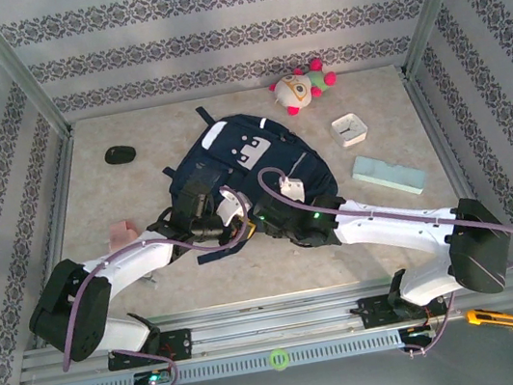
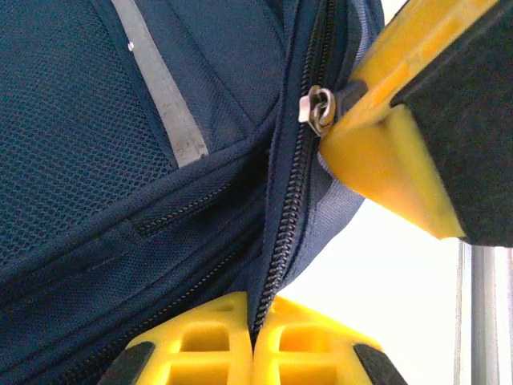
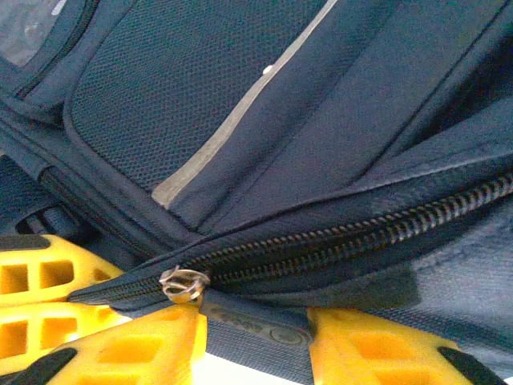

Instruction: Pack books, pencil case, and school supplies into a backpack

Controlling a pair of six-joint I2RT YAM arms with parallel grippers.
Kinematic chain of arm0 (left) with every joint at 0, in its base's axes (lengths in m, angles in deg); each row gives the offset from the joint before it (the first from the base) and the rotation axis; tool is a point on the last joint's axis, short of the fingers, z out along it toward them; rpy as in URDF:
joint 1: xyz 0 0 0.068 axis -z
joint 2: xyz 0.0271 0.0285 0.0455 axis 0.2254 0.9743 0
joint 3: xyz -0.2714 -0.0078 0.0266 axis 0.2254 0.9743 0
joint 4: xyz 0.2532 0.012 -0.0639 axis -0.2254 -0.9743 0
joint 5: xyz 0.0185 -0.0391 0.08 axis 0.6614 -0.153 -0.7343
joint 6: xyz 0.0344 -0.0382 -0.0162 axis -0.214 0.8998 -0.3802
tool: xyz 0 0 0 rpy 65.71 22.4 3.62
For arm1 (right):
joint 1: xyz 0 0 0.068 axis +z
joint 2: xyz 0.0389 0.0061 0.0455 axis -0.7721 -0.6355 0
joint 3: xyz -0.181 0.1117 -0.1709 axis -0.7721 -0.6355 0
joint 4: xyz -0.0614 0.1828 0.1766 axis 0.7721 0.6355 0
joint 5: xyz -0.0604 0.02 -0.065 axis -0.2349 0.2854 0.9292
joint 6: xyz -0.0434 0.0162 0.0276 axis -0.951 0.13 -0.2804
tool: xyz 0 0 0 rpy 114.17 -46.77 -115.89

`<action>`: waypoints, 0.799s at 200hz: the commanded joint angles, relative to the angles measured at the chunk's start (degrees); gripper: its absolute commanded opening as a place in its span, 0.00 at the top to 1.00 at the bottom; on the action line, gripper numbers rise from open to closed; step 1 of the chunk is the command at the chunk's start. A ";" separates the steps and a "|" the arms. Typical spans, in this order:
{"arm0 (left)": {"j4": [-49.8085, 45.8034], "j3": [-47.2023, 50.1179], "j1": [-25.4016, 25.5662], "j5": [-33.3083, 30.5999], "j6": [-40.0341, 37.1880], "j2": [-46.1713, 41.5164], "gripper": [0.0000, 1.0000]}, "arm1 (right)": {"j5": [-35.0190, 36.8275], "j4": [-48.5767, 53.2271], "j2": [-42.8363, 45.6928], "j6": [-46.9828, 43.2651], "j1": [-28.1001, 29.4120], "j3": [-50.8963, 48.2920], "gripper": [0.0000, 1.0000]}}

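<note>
Your left pincer [image 2: 252, 311] is pressed together on the zipper seam [image 2: 282, 208] of the backpack [image 1: 232, 162], mid-surface [image 1: 389, 225]. Your right pincer [image 3: 255, 322] straddles the zip pull tab [image 3: 252, 327]; whether it pinches, you cannot tell. The pencil case [image 1: 387, 174] lies well right.

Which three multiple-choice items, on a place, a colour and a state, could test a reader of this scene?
1. Where is the pencil case? A in the backpack; B on the table, right of the backpack; C under the backpack.
2. What colour are the fingers? A red; B white; C yellow.
3. How are the left fingers? A shut on the backpack's zipper edge; B wide open; C holding the pencil case.
Answers: B, it lies bare on the table; C, yellow in both wrist views; A, they meet around the fabric.
</note>
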 commanded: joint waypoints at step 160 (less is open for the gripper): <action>-10.26 -2.73 0.78 -10.01 -7.75 -4.13 1.00 | -6.30 -3.62 5.67 -13.95 -5.84 -3.09 1.00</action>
